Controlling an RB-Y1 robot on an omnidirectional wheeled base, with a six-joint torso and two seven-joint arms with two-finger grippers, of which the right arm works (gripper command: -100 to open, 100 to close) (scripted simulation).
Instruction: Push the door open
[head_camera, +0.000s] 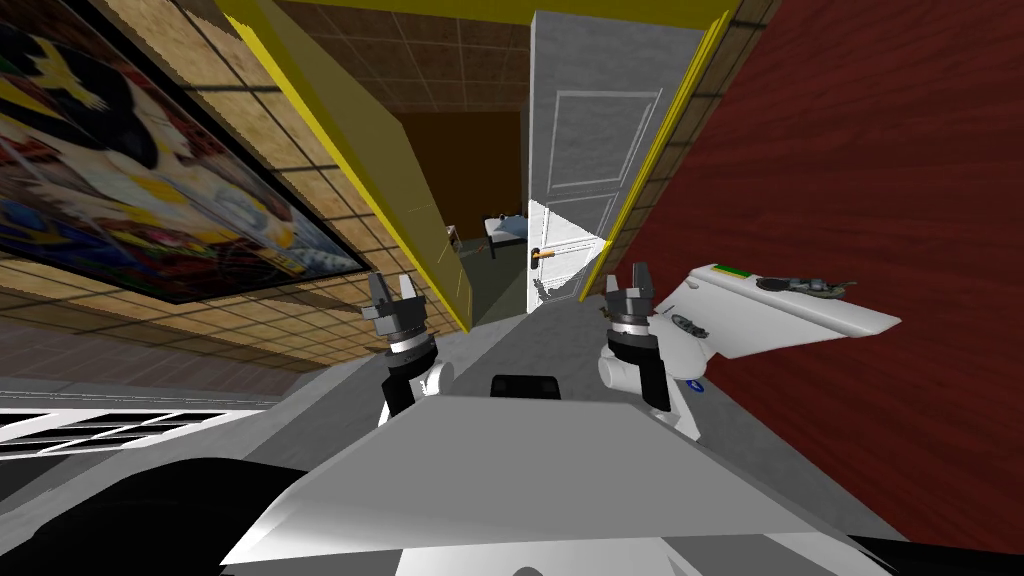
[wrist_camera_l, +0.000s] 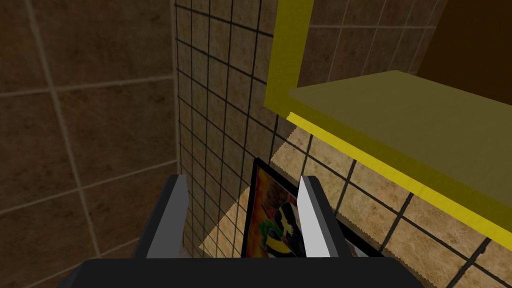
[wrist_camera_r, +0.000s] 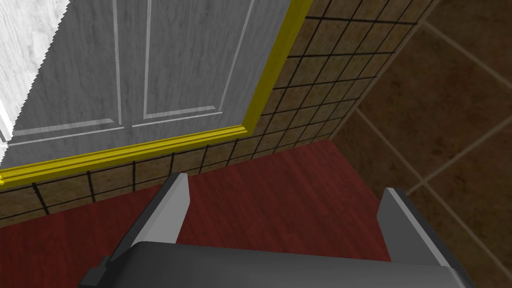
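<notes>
A bright painting (head_camera: 150, 170) is hanging at the upper left of the head view on a tan tiled wall (head_camera: 180, 30). Right of it, a yellow frame (head_camera: 340, 120) is slanting down toward the centre. The left gripper (head_camera: 393, 295) is hovering below it, left of centre, fingers standing apart and holding nothing. The door (head_camera: 585, 160), white and panelled, is standing ajar at upper centre, showing a gap (head_camera: 485, 190) on its left and an orange handle (head_camera: 543, 254) by that edge. The right gripper (head_camera: 628, 285) is hovering just below and right of the handle, near the door but apart from it, fingers spread wide and empty. A small blue mark (head_camera: 697, 385) beside that arm is too small to read. At the right, a white shelf (head_camera: 800, 320) is jutting from a red wall (head_camera: 880, 150), carrying a green strip (head_camera: 733, 270) and dark things too small to name.
</notes>
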